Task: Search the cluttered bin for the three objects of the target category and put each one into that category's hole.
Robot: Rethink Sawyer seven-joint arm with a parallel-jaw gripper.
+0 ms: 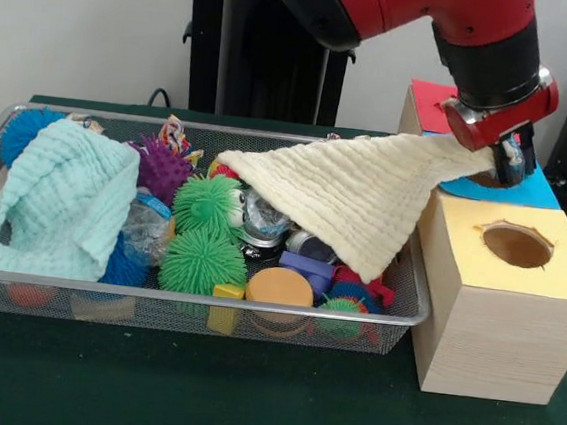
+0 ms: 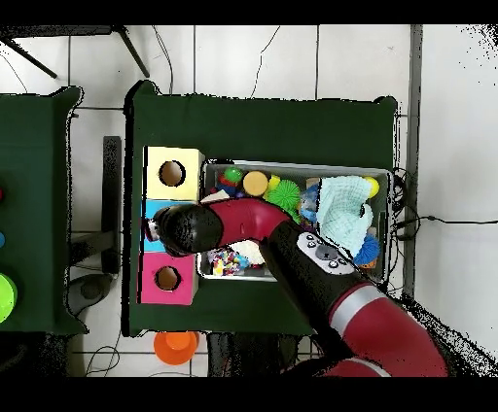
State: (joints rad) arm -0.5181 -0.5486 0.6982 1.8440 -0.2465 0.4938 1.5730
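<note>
The wire mesh bin [image 1: 195, 297] is full of clutter. My gripper [image 1: 507, 162] hangs over the blue-topped box [image 1: 539, 192], to the right of the bin. It is shut on a corner of a cream cloth [image 1: 351, 194], which stretches from the gripper down into the bin. One crushed clear bottle with a blue label [image 1: 146, 227] lies next to a light blue cloth [image 1: 64, 201]. Another clear crushed piece [image 1: 263, 217] shows at the cream cloth's edge. In the overhead view the arm's wrist [image 2: 182, 229] hides the gripper.
The wooden box has a yellow top with a round hole [image 1: 517, 245], then the blue top, then a red top [image 1: 430, 101] behind. Green spiky balls [image 1: 204, 235], a purple spiky ball [image 1: 162, 169], blocks and an orange disc [image 1: 279, 285] fill the bin.
</note>
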